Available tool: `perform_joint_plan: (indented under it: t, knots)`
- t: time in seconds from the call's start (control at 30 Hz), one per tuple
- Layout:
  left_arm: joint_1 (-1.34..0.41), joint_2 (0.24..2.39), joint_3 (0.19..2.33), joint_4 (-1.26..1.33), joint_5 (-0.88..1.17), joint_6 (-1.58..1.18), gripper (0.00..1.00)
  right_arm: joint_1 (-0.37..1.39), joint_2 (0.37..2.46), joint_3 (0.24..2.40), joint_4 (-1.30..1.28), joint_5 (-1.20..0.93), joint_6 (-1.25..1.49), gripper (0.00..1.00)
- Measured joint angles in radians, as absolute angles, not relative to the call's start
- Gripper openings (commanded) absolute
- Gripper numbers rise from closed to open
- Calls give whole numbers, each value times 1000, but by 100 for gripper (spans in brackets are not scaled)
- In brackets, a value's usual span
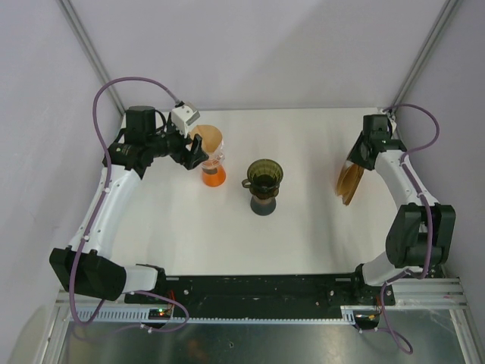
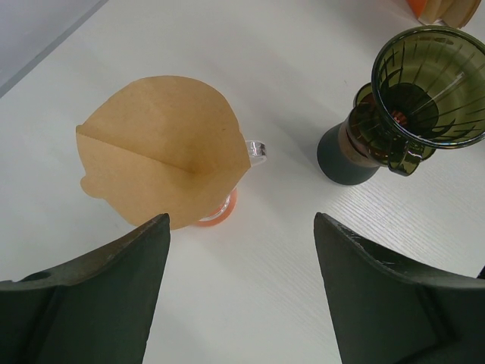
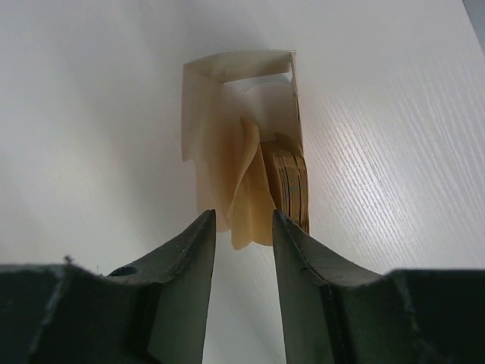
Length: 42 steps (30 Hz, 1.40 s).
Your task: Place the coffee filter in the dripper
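A brown coffee filter (image 2: 163,148) sits opened as a cone on an orange-based glass dripper (image 1: 214,176) at the left. My left gripper (image 2: 242,220) hovers just near of it, open and empty. An empty dark green dripper (image 1: 265,176) stands on a dark base mid-table; the left wrist view shows this green dripper (image 2: 428,87) at the top right. At the right, a stack of brown filters (image 3: 292,182) stands in a cream paper holder (image 3: 235,76). My right gripper (image 3: 244,216) has its jaws narrowed either side of a loose filter sheet (image 3: 246,189), with a gap still showing.
The filter stack (image 1: 348,184) leans by the table's right edge, under my right gripper (image 1: 356,163). Pale walls enclose the white table (image 1: 303,243) on the left, the right and at the back. My left gripper (image 1: 195,155) is beside the orange dripper.
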<state>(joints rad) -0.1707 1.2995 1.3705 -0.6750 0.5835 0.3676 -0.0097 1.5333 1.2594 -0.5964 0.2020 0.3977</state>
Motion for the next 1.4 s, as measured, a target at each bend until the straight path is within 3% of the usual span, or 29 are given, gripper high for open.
perform_joint_plan:
  t: [0.7, 0.8, 0.97, 1.4]
  knots:
    - [-171, 1299, 1370, -675, 583, 368, 81, -7, 1611, 1237, -536, 205, 426, 33]
    - [-171, 1299, 1370, -675, 583, 368, 81, -7, 1635, 1235, -520, 201, 430, 26]
    - [-171, 1299, 1370, -675, 583, 368, 81, -7, 1662, 1225, -500, 192, 434, 3]
    - [-171, 1299, 1370, -675, 583, 368, 82, 49, 1537, 1221, -521, 197, 410, 0]
